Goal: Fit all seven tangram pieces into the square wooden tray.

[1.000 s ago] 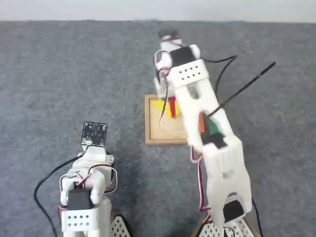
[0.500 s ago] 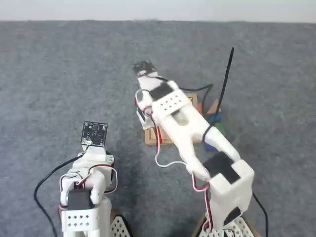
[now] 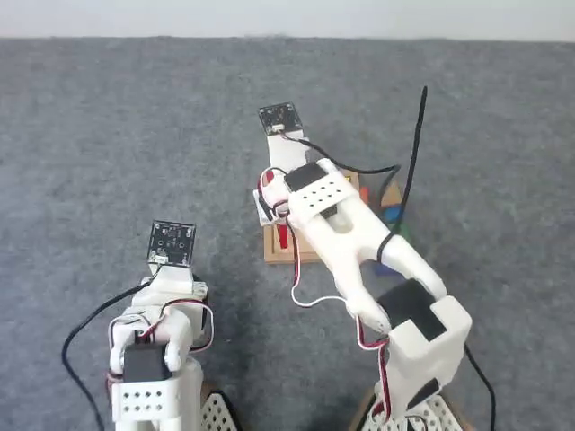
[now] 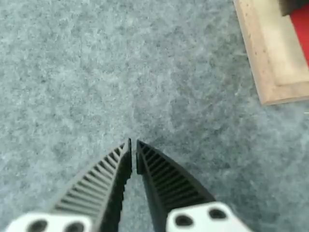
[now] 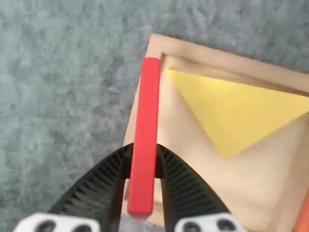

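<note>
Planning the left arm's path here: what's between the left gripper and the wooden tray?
Nothing but bare gray carpet lies between the left gripper and the wooden tray, as the left wrist view shows.

Nothing legible: no text, label, brand, number or sign to read anywhere.
</note>
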`<state>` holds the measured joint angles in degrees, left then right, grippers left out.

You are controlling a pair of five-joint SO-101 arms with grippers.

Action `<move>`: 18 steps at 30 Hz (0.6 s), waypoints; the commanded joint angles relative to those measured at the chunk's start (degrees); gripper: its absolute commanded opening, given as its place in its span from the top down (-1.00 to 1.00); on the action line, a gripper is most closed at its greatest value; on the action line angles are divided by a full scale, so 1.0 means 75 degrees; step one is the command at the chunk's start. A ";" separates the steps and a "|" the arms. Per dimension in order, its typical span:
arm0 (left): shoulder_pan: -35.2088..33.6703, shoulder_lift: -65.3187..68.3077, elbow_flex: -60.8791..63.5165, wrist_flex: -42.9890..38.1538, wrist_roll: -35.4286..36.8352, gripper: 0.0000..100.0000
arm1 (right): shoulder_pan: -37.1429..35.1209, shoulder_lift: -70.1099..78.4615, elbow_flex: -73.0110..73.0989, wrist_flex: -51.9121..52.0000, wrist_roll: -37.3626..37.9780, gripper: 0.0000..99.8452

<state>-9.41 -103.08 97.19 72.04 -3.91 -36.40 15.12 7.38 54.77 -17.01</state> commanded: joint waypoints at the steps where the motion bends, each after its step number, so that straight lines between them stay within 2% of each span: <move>1: 0.0012 -0.0129 -0.0088 0.0023 0.0000 0.96 | 0.0100 0.0088 -0.0105 -0.0358 -0.0305 0.99; 18: 0.0012 -0.0129 -0.0088 0.0023 0.0000 0.96 | -0.0135 0.0674 -0.0375 -0.0358 -0.0340 0.99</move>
<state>-9.41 -103.08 97.19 72.04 -3.91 -36.48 20.57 7.21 53.01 -18.95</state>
